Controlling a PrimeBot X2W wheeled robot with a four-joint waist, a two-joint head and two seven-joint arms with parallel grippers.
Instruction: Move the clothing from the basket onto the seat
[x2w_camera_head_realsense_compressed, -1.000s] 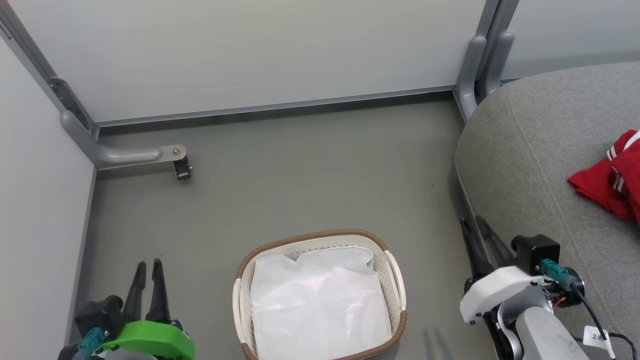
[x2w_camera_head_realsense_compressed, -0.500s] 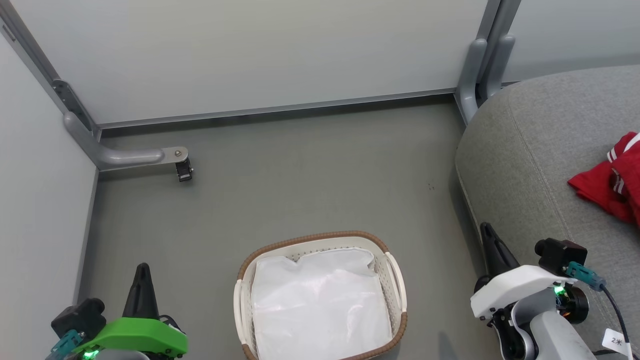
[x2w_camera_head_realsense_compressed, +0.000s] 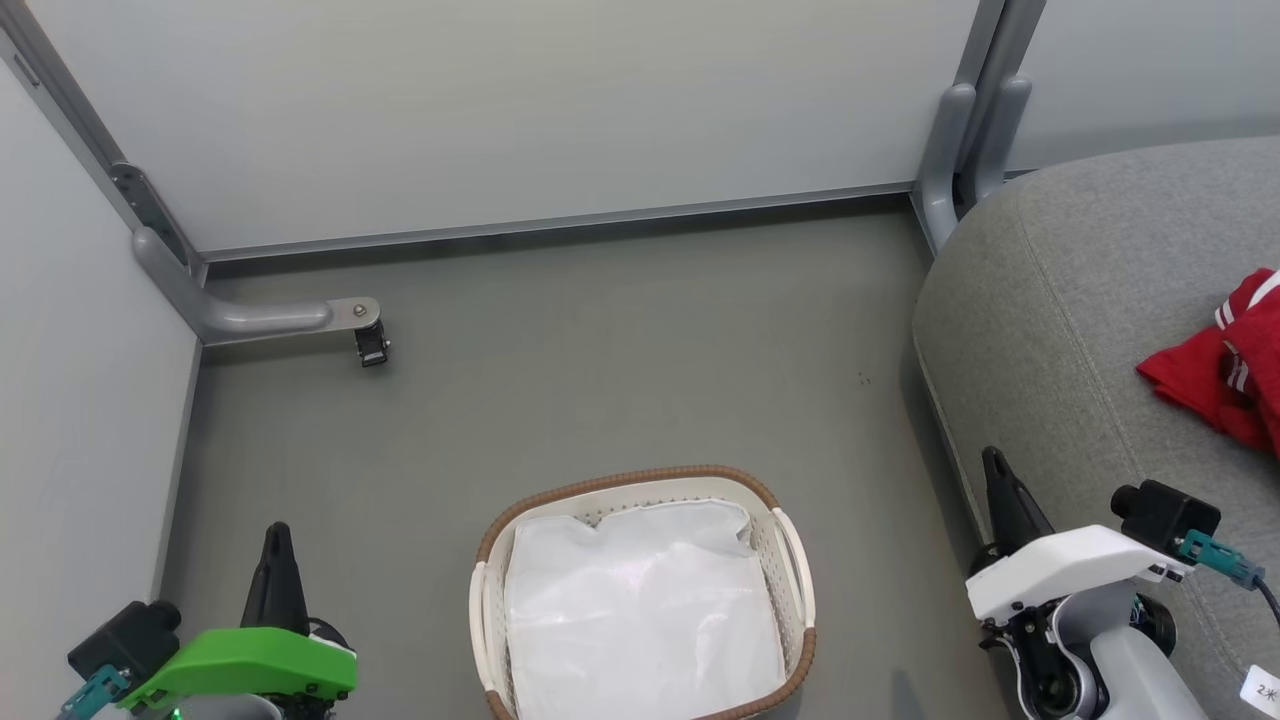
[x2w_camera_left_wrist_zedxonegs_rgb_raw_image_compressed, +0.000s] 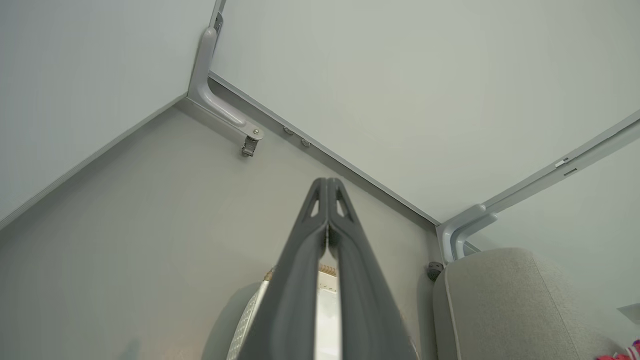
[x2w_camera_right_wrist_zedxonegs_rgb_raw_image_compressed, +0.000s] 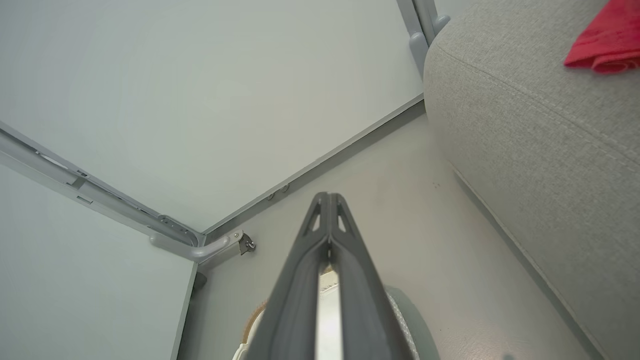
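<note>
- Both shut since a second ago: my left claw (x2w_camera_head_realsense_compressed: 277, 538) and right claw (x2w_camera_head_realsense_compressed: 996, 468), fingers pressed together, nothing held.
- Now the clothing (x2w_camera_head_realsense_compressed: 1215, 370) lies on the seat (x2w_camera_head_realsense_compressed: 1060, 300); the basket (x2w_camera_head_realsense_compressed: 630, 478) holds only its liner (x2w_camera_head_realsense_compressed: 640, 610).
- Job looks finished.

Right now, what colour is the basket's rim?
Brown, woven rim on the white basket; head view shows it best.

The left tool (x2w_camera_head_realsense_compressed: 276, 530) and the right tool (x2w_camera_head_realsense_compressed: 992, 458) have both closed: jaws that stood apart a second ago now meet tip to tip. Each has also slid outward in the head view, the right tool toward the seat (x2w_camera_head_realsense_compressed: 1060, 330) beside it.
</note>
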